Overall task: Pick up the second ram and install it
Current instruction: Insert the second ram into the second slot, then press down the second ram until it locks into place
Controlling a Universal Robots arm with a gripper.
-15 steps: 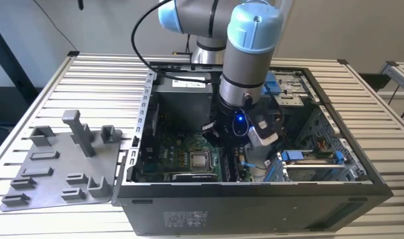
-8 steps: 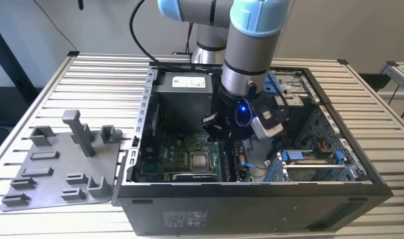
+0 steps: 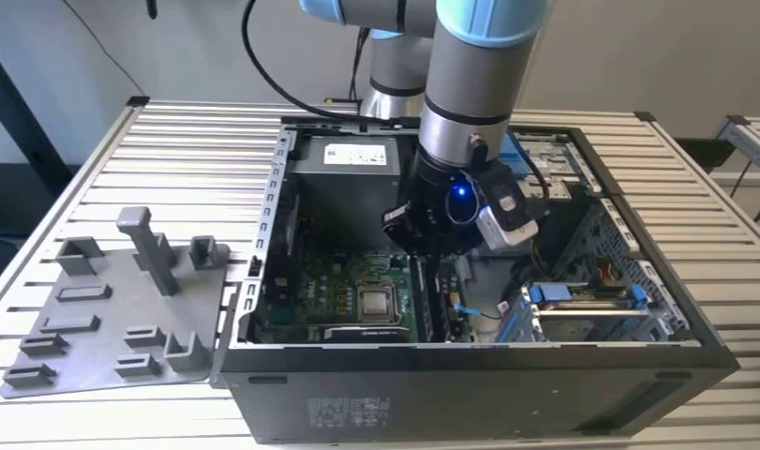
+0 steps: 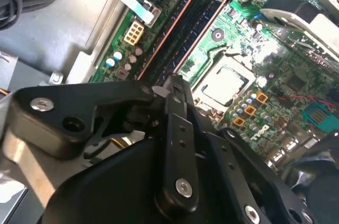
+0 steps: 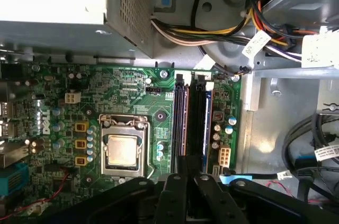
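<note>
Hanging inside the open metal case (image 3: 679, 319), the black pincer (image 5: 185, 184) grips the thin flat ram (image 5: 198, 123); green motherboard (image 5: 127, 83) beneath.

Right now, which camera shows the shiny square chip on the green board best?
The first wrist view: the square chip faces the camera, whole, inside its metal frame. In the second wrist view the chip is tilted beside the black hand. In the exterior view it looks small, deep in the computer case.

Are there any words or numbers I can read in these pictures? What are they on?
One word can be read.
power supply label: too small to read.
case sticker: too small.
cable tags: blurred.
motherboard print: "DELL".
</note>
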